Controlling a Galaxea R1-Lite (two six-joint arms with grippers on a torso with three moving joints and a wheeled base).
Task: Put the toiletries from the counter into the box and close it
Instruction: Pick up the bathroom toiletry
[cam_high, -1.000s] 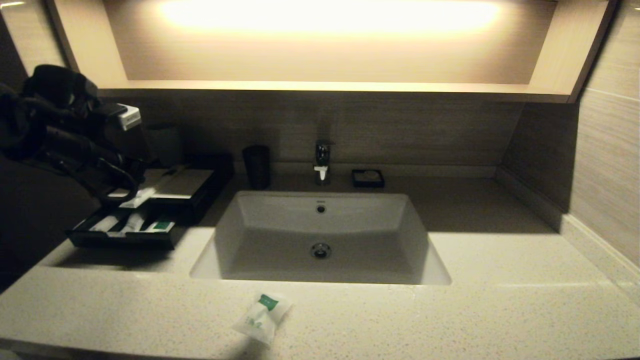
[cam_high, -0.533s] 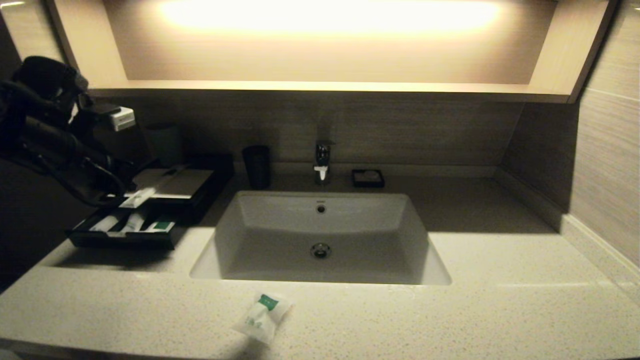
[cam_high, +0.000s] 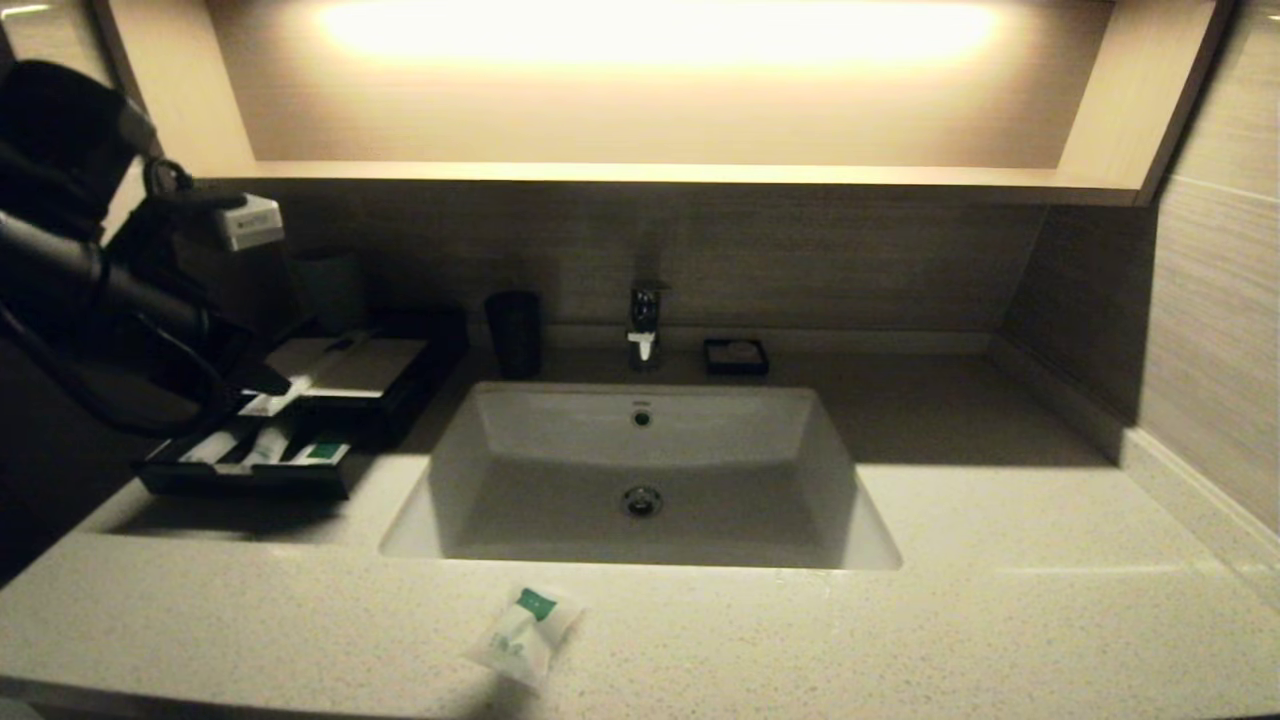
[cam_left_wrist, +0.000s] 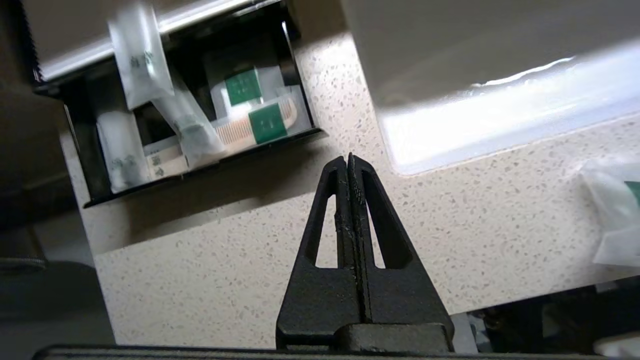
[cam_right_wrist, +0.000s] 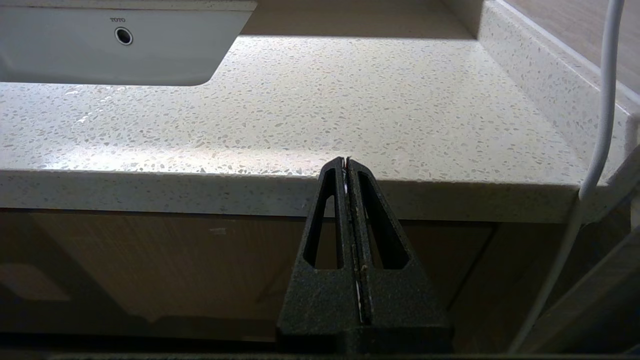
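Black tray of the box (cam_high: 245, 475) sits pulled out at the bench's (cam_high: 1000, 620) far left, packets inside, and one slim packet (cam_left_wrist: 140, 55) lies across the back edge. The left gripper (cam_left_wrist: 348, 165) hangs above the bench, fingers pressed together, empty. The squarish pouch (cam_high: 523, 630) waits at the front edge: spread the fingers wide, drop straight, pinch its middle. The right gripper (cam_right_wrist: 346, 167) is parked in front of the edge, fingers together.

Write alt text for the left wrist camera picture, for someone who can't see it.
The left gripper, fingers shut and empty, hangs above the speckled counter beside the black box, whose open tray holds several white packets with green labels. One long slim packet lies across the tray's back edge, and a pouch lies on the counter.
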